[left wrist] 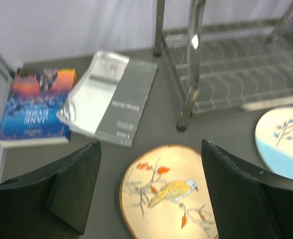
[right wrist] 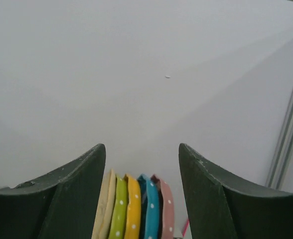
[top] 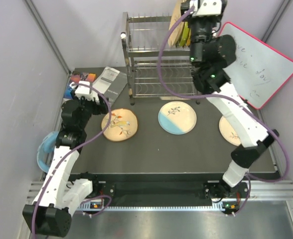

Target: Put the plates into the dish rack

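Two cream plates stand on edge in the dish rack (top: 151, 55) top tier, beside dotted coloured plates (right wrist: 133, 209), with the right pincer (right wrist: 141, 149) spread above them. On the table (top: 146, 154) lie the bird plate (top: 119, 124), under the spread left pincer (left wrist: 150, 149), the half-blue plate (top: 177, 118) and the pale plate (top: 226, 130). The book (left wrist: 34, 107) cover reads "JANE"

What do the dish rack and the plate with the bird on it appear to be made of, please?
The dish rack looks like chromed or polished steel wire: it has thin silver rods and posts with bright highlights. The bird plate seems to be glazed ceramic. It is cream with a painted motif, a darker rim and a soft sheen, though melamine cannot be ruled out from its look alone.
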Available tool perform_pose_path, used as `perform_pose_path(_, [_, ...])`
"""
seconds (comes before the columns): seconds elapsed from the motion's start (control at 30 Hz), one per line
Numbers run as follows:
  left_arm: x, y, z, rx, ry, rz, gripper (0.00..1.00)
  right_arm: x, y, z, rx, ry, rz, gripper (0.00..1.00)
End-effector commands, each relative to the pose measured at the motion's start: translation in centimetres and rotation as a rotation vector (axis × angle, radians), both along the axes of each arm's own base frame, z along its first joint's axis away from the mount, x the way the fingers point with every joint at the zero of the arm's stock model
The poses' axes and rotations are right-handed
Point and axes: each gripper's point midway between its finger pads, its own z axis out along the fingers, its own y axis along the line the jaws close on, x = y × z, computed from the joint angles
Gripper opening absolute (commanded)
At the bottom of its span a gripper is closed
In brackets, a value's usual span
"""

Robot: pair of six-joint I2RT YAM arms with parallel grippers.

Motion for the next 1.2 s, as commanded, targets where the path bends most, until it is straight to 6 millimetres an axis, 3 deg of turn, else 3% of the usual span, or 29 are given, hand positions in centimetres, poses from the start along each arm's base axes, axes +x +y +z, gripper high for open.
perform_pose_path(0.0, [0.7,0.7,-2.0,0.062,0.166,0.02,0.86,-3.3,-0.2,-0.4,-0.035,0.175,0.238,0.66])
perform_pose_path(0.03, [0.8,0.5,-5.4,0.075,0.327,0.012,0.87,-3.1,1.8,-3.1,-0.097,0.267,0.336,0.7])
perform_pose_path(0.07, [0.9,0.2,-6.6,0.078,0.408,-0.009,0.88,-3.7,2.8,-7.4,-0.149,0.438,0.419,0.8])
perform_pose_path(0.1, [1.6,0.0,-5.6,0.078,0.43,-0.015,0.89,-4.2,4.1,-10.1,-0.209,0.52,0.489,0.82])
perform_pose_path(0.13, [1.3,0.1,-9.4,0.089,0.608,-0.012,0.89,-5.8,6.1,-15.4,-0.315,0.665,0.62,0.84])
perform_pose_path(0.2, [2.1,0.3,-10.1,0.061,0.69,0.014,0.91,-7.2,7.7,-20.7,-0.321,0.829,0.737,0.93])
perform_pose_path(0.23, [2.3,0.8,-11.8,0.016,0.759,0.045,0.91,-8.4,8.9,-25.2,-0.363,0.952,0.822,0.97])
perform_pose_path(0.3, [2.8,1.2,-13.0,-0.063,0.775,0.056,0.92,-9.5,9.8,-29.0,-0.307,1.087,0.901,1.0])
perform_pose_path(0.33, [3.1,2.6,-13.7,-0.119,0.787,0.107,0.92,-9.7,10.0,-32.2,-0.28,1.183,0.917,1.0])
perform_pose_path(0.43, [3.2,4.5,-16.4,-0.231,0.878,0.163,0.88,-10.4,10.9,-36.9,-0.135,1.326,1.041,1.0])
perform_pose_path(0.5, [3.0,5.4,-17.6,-0.297,0.922,0.175,0.86,-10.4,10.6,-39.6,-0.033,1.401,1.073,1.0])
perform_pose_path(0.6, [3.2,5.0,-19.4,-0.342,0.956,0.152,0.84,-9.9,11.1,-41.8,0.064,1.449,1.102,0.98])
perform_pose_path(0.8, [3.7,4.3,-23.2,-0.384,1.036,0.127,0.83,-9.9,11.7,-44.0,0.096,1.487,1.13,0.98])
perform_pose_path(0.97, [4.5,4.3,-25.0,-0.405,1.078,0.13,0.81,-9.6,12.1,-44.7,0.124,1.491,1.16,0.98])
perform_pose_path(1.07, [4.6,3.5,-26.0,-0.431,1.097,0.089,0.76,-10.0,12.5,-45.6,0.126,1.51,1.202,0.99])
perform_pose_path(1.17, [4.3,1.6,-26.5,-0.497,1.116,-0.019,0.61,-10.2,12.8,-46.5,0.132,1.52,1.236,1.0])
